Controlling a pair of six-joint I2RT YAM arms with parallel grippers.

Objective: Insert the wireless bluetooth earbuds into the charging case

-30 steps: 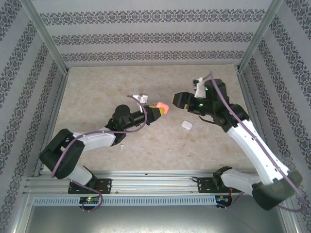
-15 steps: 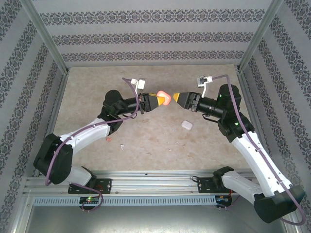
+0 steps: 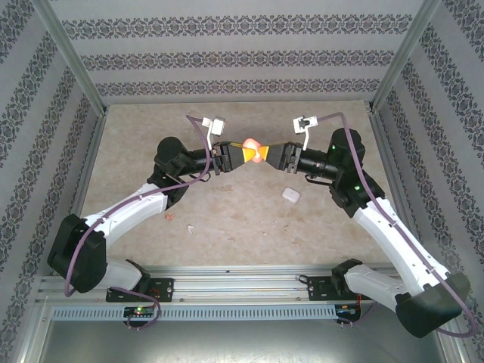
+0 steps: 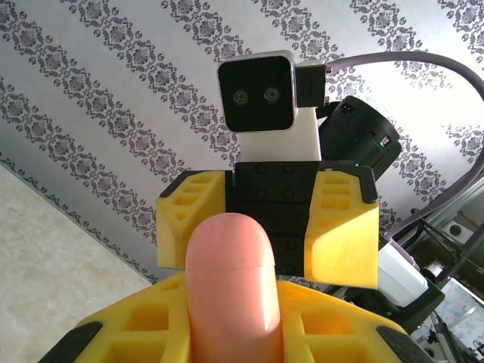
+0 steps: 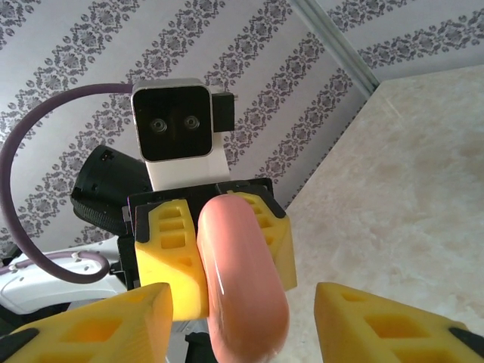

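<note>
My left gripper is shut on a coral-red charging case and holds it in the air over the middle of the table. The case stands closed between my left gripper's fingers. My right gripper faces it head-on and is open, with its fingertips on either side of the case and a gap on each side. A white charging case lies on the table below. One tiny coral earbud and one white earbud lie near the left forearm.
The beige table is closed in by patterned walls on three sides, with metal posts at the corners. Both arms stretch towards the centre, and their cables loop above the wrists. An aluminium rail runs along the near edge.
Both arms have moved. The left one lifted the coral case a little further back, and the right gripper turned and came in until its open fingers flank the case.
</note>
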